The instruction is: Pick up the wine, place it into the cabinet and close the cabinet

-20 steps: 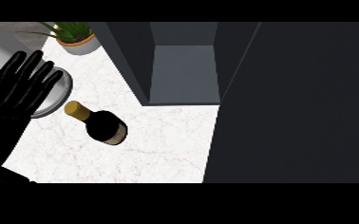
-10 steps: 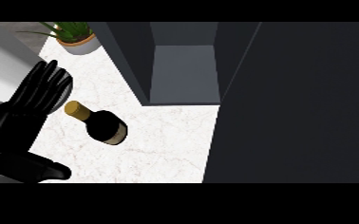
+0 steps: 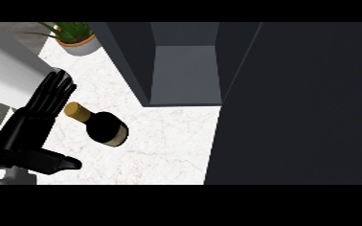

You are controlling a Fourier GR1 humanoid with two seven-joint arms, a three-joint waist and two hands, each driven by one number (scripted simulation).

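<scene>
Where the white, faintly veined marble table [image 3: 163,148] shows between dark shapes, one wine bottle [image 3: 99,124] stands upright, near the left. It is short and dark, with a rounded body, a gold band at its base and a gold-capped neck pointing up. Just left of it is one black left hand [image 3: 35,119], its fingers [image 3: 56,88] straight and released, reaching toward the far side, the thumb [image 3: 53,162] sticking out to the right near the bottom edge; whether a fingertip touches the bottle's cap cannot be told. The right hand is out of sight. One dark grey cabinet [image 3: 184,76] stands open at the far middle, its smooth flat interior visible; its large dark door [image 3: 290,105] fills the right side and is cut off. One green plant in a round pot [image 3: 76,40] sits far-left, partly cropped.
</scene>
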